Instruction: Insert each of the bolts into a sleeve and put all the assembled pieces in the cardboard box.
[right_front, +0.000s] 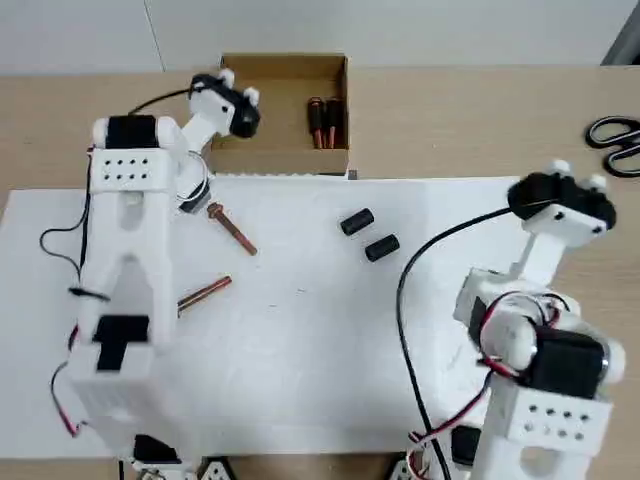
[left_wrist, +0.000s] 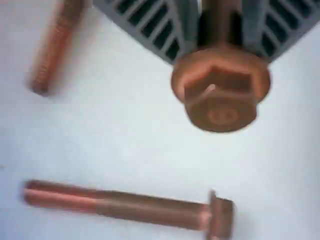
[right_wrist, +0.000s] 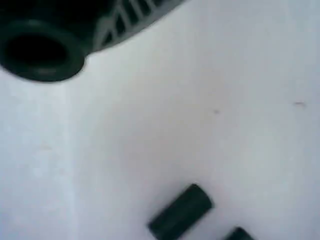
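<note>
Held bolt (left_wrist: 220, 90) is sitting clamped in the L gripper (left_wrist: 215, 22), w/ its hex head sticking out past the ribbed fingers (left_wrist: 145, 25), over the white sheet (right_front: 300, 380). Two more bolts are lying loose on the sheet's left part, apart from each other & both slanted: far bolt (right_front: 232, 229) nearer the back edge, near bolt (right_front: 205, 293) further forward. R gripper (right_wrist: 85, 22) is holding a black piece, the held sleeve (right_wrist: 42, 52), shut on it w/ the open bore showing. First loose sleeve (right_front: 357, 221) & second loose sleeve (right_front: 382, 247) are lying just beside each other, right of the sheet's center, toward the back. Cardboard box (right_front: 283, 160) is standing just behind the sheet's back edge, w/ assembled pieces (right_front: 322, 122) lying by its right wall. Scissors (right_front: 615, 140) are lying at the tabletop's (right_front: 450, 110) right edge.
</note>
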